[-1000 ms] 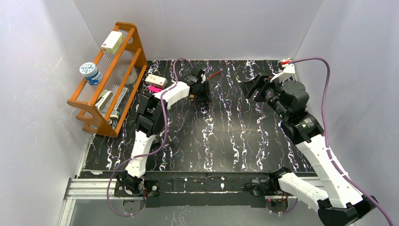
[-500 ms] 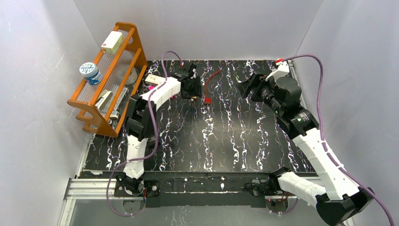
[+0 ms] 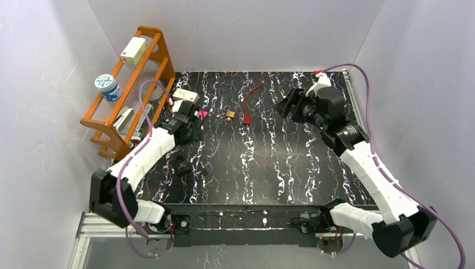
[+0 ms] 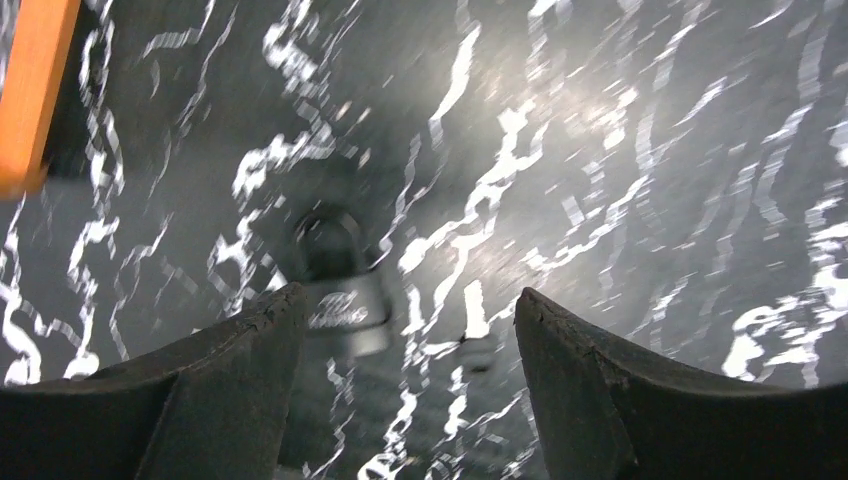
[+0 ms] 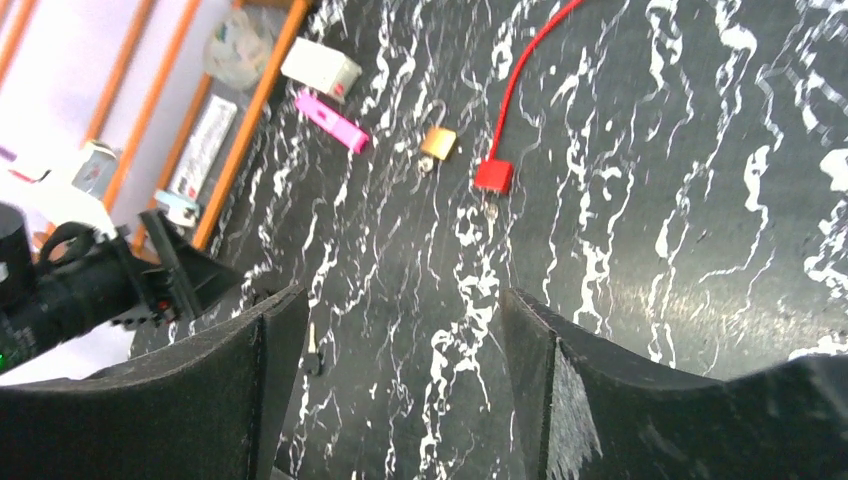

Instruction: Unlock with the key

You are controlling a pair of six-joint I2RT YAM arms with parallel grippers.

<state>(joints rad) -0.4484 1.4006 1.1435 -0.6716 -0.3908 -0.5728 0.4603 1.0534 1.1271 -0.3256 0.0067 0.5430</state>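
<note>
Two arms hover over the marbled black table with the unlocking already done. The brass padlock lies flat toward the far side, roughly midway between the grippers. Just beside it, on the right arm's side, sits the red tag of a red cord, with what appears to be the small key at the tag's near edge.

The right gripper is spread wide and holds nothing. In its wrist view, tag and lock lie straight ahead of the jaws, between the lines of the two fingers, and the cord's long axis runs away from the tag toward the back wall.

The left gripper is likewise wide open and empty, poised near a pink item by the wooden rack. Its blurred wrist view shows a darker padlock on the table beyond its left finger (whether that one matters to the task cannot be told).

Judged from overhead, the right arm is nearer the key and the left arm nearer the brass lock. A pinch on the tag would therefore likely fall to the right gripper, closing across the tag's short side.
</note>
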